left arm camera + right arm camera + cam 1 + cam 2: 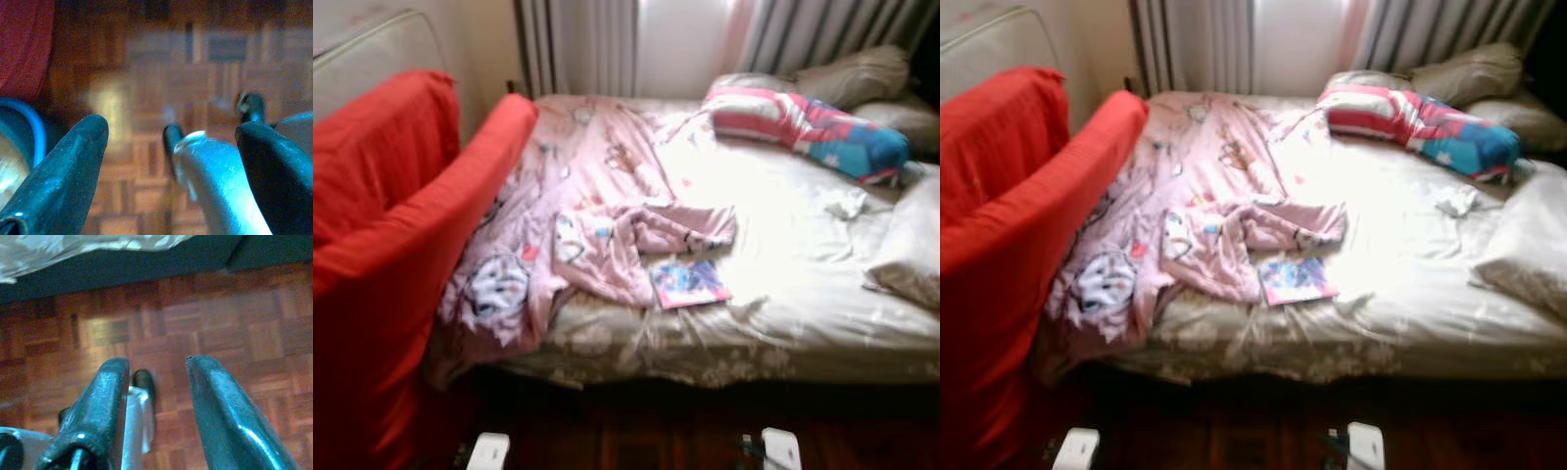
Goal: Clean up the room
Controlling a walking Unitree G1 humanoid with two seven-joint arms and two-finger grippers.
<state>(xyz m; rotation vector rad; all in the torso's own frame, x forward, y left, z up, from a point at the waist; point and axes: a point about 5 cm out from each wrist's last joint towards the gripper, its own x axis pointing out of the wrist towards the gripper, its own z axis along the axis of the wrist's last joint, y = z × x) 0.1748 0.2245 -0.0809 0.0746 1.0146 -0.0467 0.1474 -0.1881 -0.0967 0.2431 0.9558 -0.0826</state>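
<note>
Standing at the side of the bed [822, 343], robot faces an untidied room: a pink blanket [578, 186] lies rumpled across the left half, pink pyjamas [636, 245] are crumpled on it, a small picture book [690, 284] lies just beside them near the bed's edge, and a striped pillow [803, 127] sits askew near the headboard pillows. Left end effector [171, 147] and right end effector [156, 377] both hang low over the wooden floor [220, 323], fingers apart, holding nothing. Judgement: nothing appears tidied; folding, book removal and straightening all remain.
</note>
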